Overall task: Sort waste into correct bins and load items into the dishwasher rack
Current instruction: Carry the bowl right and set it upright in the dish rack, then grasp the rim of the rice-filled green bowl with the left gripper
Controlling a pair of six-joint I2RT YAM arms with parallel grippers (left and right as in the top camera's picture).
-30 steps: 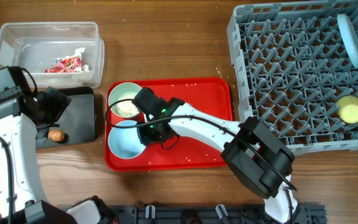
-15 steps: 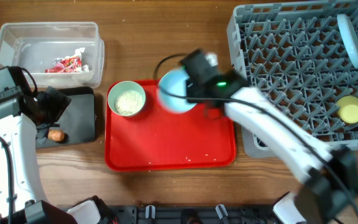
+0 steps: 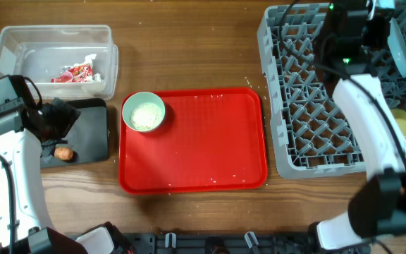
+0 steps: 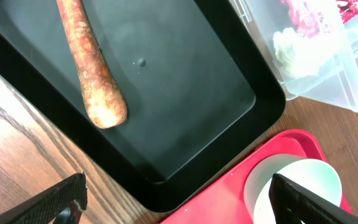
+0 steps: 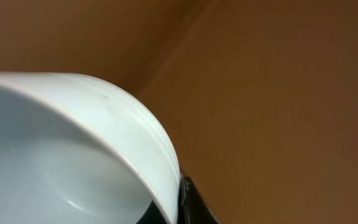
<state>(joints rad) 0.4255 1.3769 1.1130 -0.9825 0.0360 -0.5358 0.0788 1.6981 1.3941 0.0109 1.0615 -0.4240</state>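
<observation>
over rack (image 3: pixel 294 134): right gripper (image 3: pixel 361 21) grips one bowl (image 5: pixel 73 155) | left gripper (image 4: pixel 179 202) open wide, empty | red tray (image 3: pixel 203 155): one rice bowl (image 3: pixel 143 113)

From above the light is bright and even, and the shadows on the table (image 3: pixel 189 63) are soft and short. The red tray (image 3: pixel 210 148) shines a little along its far rim. My left wrist view is sharp, with a pale sheen on the black tray (image 4: pixel 185 106). My right wrist view is dim and brownish; the bowl (image 5: pixel 73 155) there is very near and looks soft.
</observation>
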